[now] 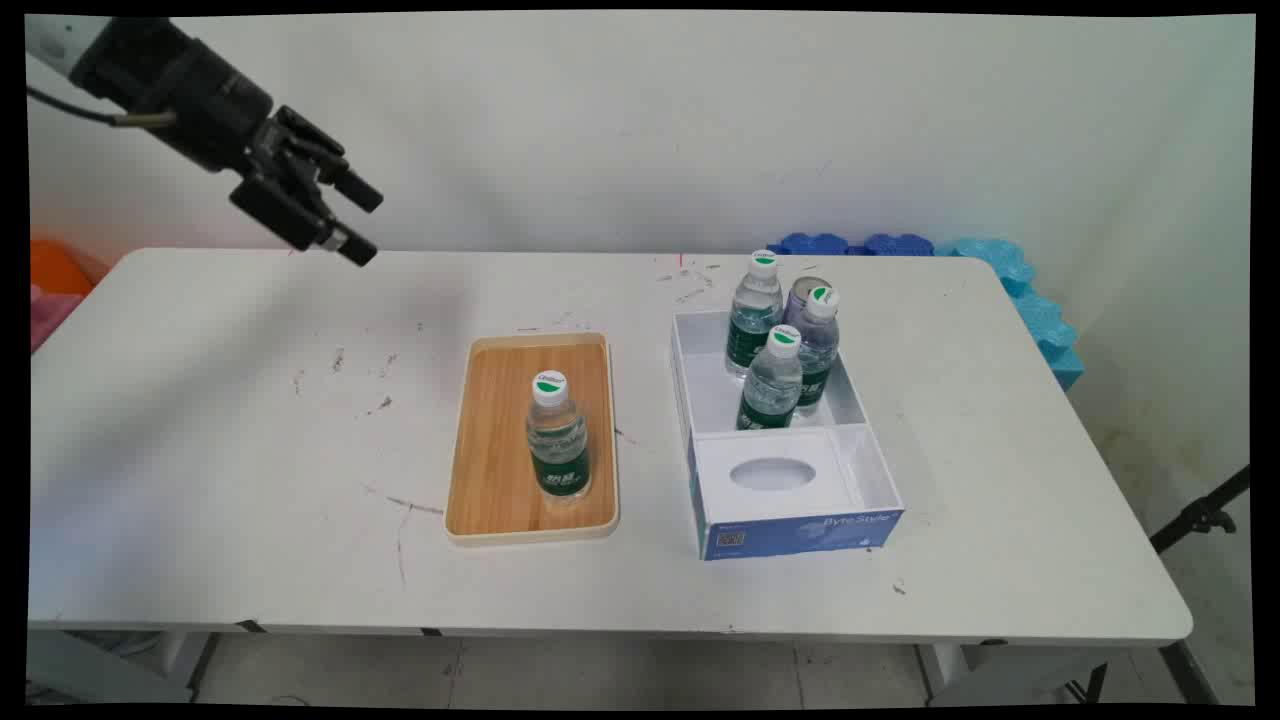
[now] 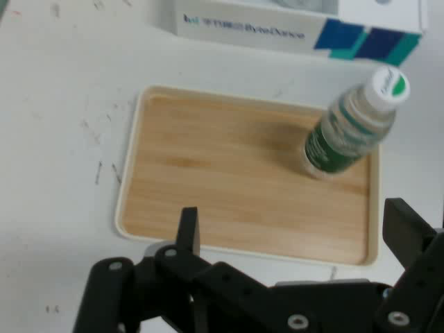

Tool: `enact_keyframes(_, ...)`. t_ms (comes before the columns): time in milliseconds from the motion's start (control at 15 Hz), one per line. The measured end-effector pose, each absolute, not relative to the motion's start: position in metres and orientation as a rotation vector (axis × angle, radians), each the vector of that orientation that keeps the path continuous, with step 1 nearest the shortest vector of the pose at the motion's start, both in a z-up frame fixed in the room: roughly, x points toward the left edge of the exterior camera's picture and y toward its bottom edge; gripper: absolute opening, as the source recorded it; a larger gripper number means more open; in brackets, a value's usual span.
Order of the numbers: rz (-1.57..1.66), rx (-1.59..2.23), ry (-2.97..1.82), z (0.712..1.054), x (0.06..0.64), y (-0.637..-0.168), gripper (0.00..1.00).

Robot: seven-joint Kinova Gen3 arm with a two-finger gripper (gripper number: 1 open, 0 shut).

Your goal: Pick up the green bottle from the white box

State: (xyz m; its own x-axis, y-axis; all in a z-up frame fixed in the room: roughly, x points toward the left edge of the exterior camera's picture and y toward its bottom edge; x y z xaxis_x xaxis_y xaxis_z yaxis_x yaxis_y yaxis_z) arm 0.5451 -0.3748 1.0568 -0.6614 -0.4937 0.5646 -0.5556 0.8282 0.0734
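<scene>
My black gripper [image 1: 363, 225] hangs high over the table's far left, open and holding nothing. In the hand view its fingers [image 2: 187, 229] stand wide apart, with the wooden tray [image 2: 208, 173] ahead and below. The wooden tray [image 1: 495, 450] lies at the table's middle with one water bottle [image 1: 556, 435] upright on it, white cap and green label; the same bottle [image 2: 350, 125] shows near the tray's far right corner in the hand view. Nothing is touched by the gripper.
A white and blue box [image 1: 880, 480] sits right of the tray; three more water bottles [image 1: 772, 380] stand in its far compartment. Its white side with blue and teal stripes shows at the hand view's top. Blue foam pieces [image 1: 1030, 300] lie at the far right corner.
</scene>
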Motion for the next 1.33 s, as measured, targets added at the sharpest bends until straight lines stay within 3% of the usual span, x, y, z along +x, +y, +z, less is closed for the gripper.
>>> enact_keyframes(800, 0.167, 0.886, -2.328, 1.06, 0.434, -0.436, 1.0)
enact_keyframes(1333, 0.127, 0.903, -2.346, 1.007, 0.328, -0.452, 1.0)
